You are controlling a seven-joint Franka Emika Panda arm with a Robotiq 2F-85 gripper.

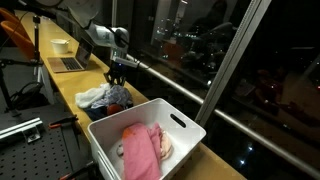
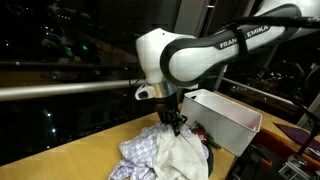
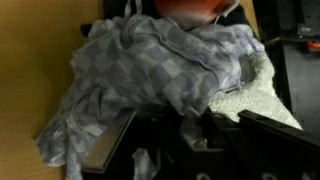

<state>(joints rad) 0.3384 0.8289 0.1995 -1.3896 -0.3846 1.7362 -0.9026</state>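
1 checked cloth point(image 3: 150, 60) and 1 white towel point(image 3: 252, 92) are seen under the fingers point(image 2: 177, 121), whose spread cannot be told; tips are blurred.

Long wooden counter point(image 1: 70, 90) along dark night window point(image 1: 190, 30); metal rail point(image 2: 60, 90).

Ext view high, along counter point(image 1: 75, 86), mid-range; ext view low, close; wrist cam overhead; all share cloth pile point(image 1: 100, 98)

Arm point(image 2: 185, 55): white, glossy, rounded joint housings; white "EMIKA" lettering point(image 2: 238, 38) is printed along one link. Hand point(image 2: 177, 124): black.
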